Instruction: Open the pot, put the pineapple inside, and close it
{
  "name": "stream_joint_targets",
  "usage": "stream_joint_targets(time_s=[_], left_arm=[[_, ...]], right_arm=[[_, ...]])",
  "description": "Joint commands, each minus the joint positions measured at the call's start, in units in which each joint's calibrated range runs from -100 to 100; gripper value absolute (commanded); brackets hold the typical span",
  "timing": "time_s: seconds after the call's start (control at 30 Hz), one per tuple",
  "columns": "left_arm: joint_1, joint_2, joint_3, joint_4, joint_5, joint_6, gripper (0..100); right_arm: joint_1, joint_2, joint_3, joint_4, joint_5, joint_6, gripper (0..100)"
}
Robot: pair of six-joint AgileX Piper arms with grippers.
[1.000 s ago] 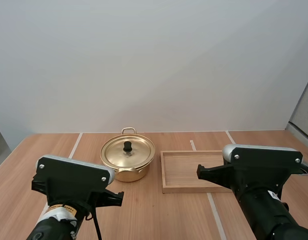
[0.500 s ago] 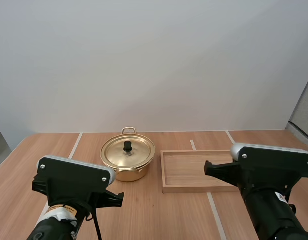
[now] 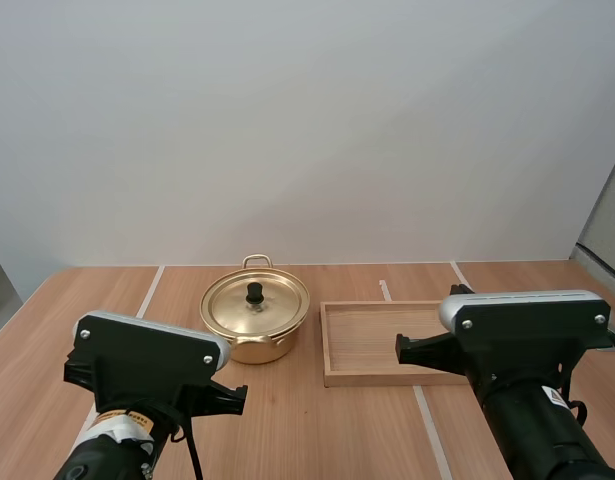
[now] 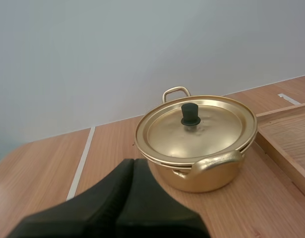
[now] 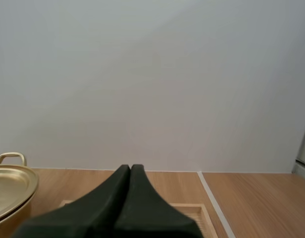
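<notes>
Pot [image 3: 255, 320]: lidded, on bench [image 3: 307, 420], just left of wooden tray [image 3: 372, 340] | Left claw [image 4: 133, 162]: pressed together, empty; lid knob [image 4: 190, 114] lies ahead and slightly right of its tip | Right claw [image 5: 130, 167]: pressed together, empty, pointing over tray, pot off to its left | Judged nearer arm for lifting the lid: left.

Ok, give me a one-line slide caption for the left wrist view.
Left gripper, shut on nothing, faces the lidded gold pot beside the wooden tray.
</notes>
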Motion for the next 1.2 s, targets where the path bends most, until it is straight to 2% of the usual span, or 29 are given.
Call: stream_joint_targets(time_s=[0.0, 0.07, 0.17, 0.27, 0.33, 0.5, 0.6, 0.67, 0.77, 0.9, 1.07, 1.17], left_arm=[[0.08, -0.38, 0.15, 0.10, -0.55, -0.46, 0], [0.08, -0.38, 0.15, 0.10, -0.55, -0.46, 0], [0.08, -0.38, 0.15, 0.10, -0.55, -0.46, 0], [0.08, -0.38, 0.15, 0.10, -0.55, -0.46, 0], [0.08, -0.38, 0.15, 0.10, -0.55, -0.46, 0], [0.08, -0.38, 0.15, 0.10, -0.55, -0.46, 0], [0.08, -0.38, 0.15, 0.10, -0.55, -0.46, 0], [0.08, -0.38, 0.15, 0.10, -0.55, -0.46, 0], [0.08, -0.38, 0.15, 0.10, -0.55, -0.46, 0], [0.08, -0.38, 0.15, 0.10, -0.55, -0.46, 0], [0.08, -0.38, 0.15, 0.10, -0.55, -0.46, 0], [0.08, -0.38, 0.15, 0.10, -0.55, -0.46, 0]], right_arm=[[-0.13, -0.48, 0.00, -6.71, 4.23, -1.06, 0], [-0.13, 0.53, 0.00, -9.05, 5.36, -1.06, 0], [-0.13, 0.95, 0.00, -8.49, 5.54, -0.43, 0], [-0.13, 0.95, 0.00, -10.85, 5.71, 5.52, 0], [-0.13, 0.95, 0.00, -19.50, 5.71, 16.35, 0], [-0.13, 0.70, 0.00, -53.98, 13.08, 49.29, 0], [-0.13, 0.46, 0.00, -66.07, 22.30, 62.86, 0], [-0.13, -0.15, 0.00, -71.11, 28.13, 68.23, 0], [-0.13, -0.48, 0.00, -73.21, 29.51, 71.19, 0], [-0.13, -0.48, 0.00, -74.33, 29.51, 71.99, 0], [-0.13, -0.48, 0.00, -79.39, 29.51, 82.79, 0], [-0.13, -0.48, 0.00, -79.87, 29.51, 83.89, 0]])
